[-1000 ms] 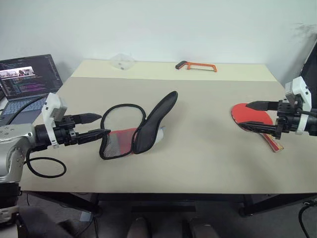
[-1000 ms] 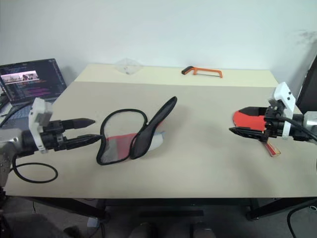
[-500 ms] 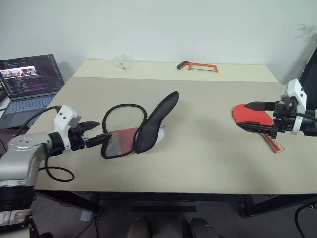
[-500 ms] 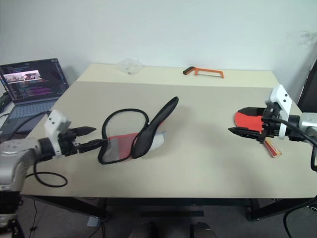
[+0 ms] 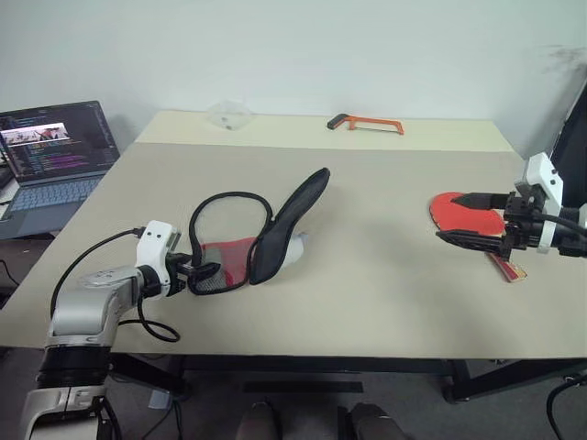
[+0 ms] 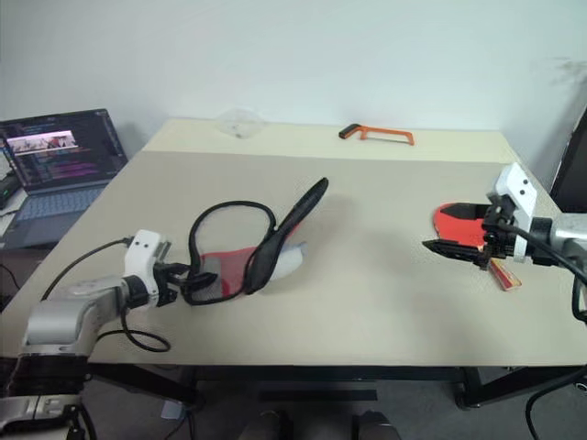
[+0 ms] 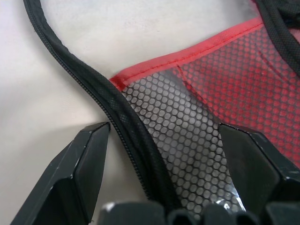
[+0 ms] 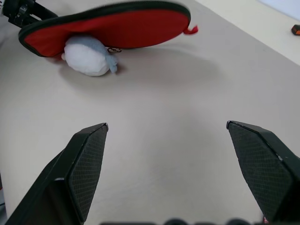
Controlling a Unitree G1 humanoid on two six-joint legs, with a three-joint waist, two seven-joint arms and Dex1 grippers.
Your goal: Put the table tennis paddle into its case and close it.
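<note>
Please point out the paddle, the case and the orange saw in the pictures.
paddle [image 5: 454,207]: left eye view, on its red rubber face.
case [image 5: 284,225]: left eye view, on the black raised flap.
saw [image 5: 369,121]: left eye view, on its orange frame.

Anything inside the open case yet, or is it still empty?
The case holds no paddle: only its red lining and mesh show. The raised flap hides the part behind it. The table tennis paddle lies on the table.

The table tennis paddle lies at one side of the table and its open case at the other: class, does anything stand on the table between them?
Nothing visible does. Bare table separates the table tennis paddle from the open case. The orange hacksaw lies far back, off that path.
</note>
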